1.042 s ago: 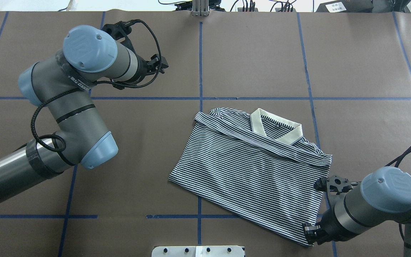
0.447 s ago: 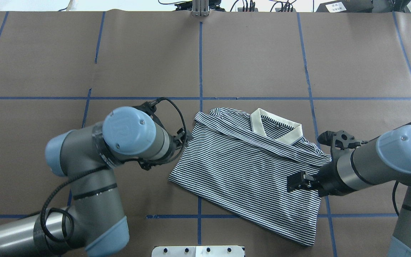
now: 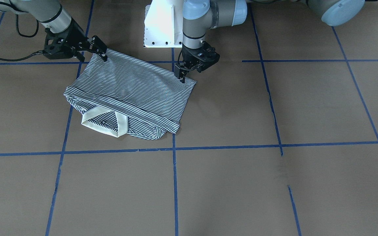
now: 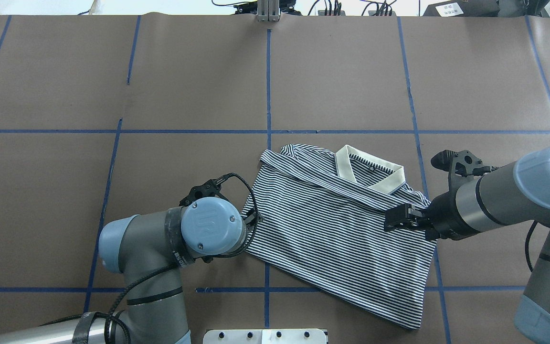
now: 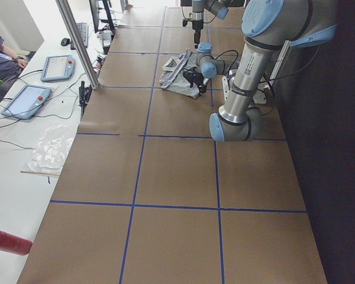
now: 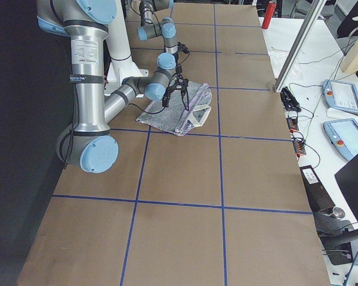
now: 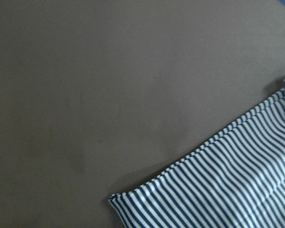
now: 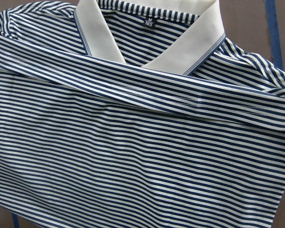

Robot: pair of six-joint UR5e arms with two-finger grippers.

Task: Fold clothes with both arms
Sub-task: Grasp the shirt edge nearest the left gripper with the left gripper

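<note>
Polo shirt (image 4: 332, 224) is flanked on the desk (image 4: 351, 71) by left claw (image 3: 182, 78) and right claw (image 3: 104, 55); both are open.

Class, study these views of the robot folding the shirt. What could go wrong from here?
The left gripper is at the layered left edge of the shirt; it might catch only the top layer and undo the fold. The right gripper hovers over the right side, and the shirt lies askew to the blue lines, so the next fold could be crooked.
</note>
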